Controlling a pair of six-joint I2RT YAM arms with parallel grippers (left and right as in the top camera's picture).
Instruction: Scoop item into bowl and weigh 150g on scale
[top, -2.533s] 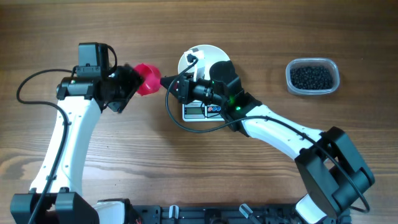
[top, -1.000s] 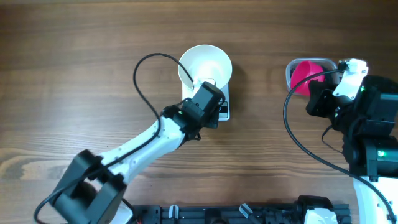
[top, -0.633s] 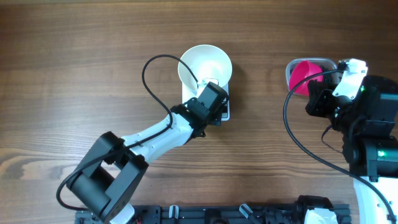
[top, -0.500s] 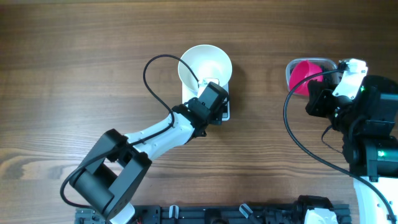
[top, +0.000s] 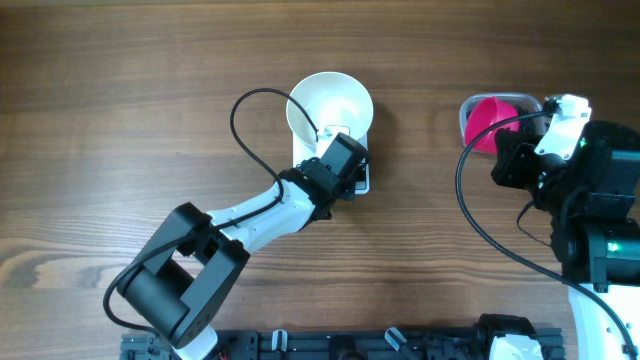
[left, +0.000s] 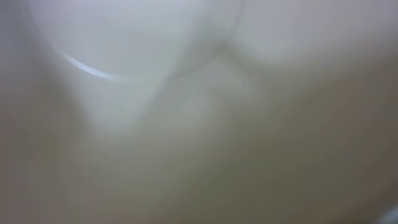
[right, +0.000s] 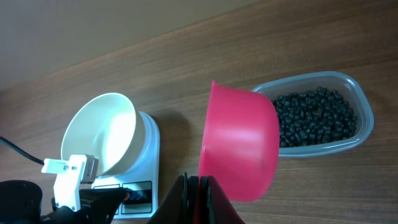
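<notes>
The white bowl (top: 330, 104) sits on the scale (top: 364, 183). My left gripper (top: 348, 172) is shut, its black tip (right: 115, 195) at the scale's (right: 149, 162) red and blue buttons, beside the bowl (right: 99, 134). My right gripper (right: 199, 194) is shut on the handle of a pink scoop (right: 239, 149), which hangs tilted high over the item (right: 314, 115), black pellets in a clear tub (right: 368, 118). From overhead the scoop (top: 490, 120) covers most of the tub. The left wrist view is only a white blur.
The left arm (top: 250, 220) stretches from the lower left to the scale, with a black cable (top: 245, 110) looping beside the bowl. The bulky right arm (top: 590, 200) fills the right edge. The table is bare wood (top: 140, 100).
Over the last second the left arm's rear links swung right while its gripper stayed at the scale's front. The right arm and scoop held still. In the oldest frame the scoop was left of the bowl.
</notes>
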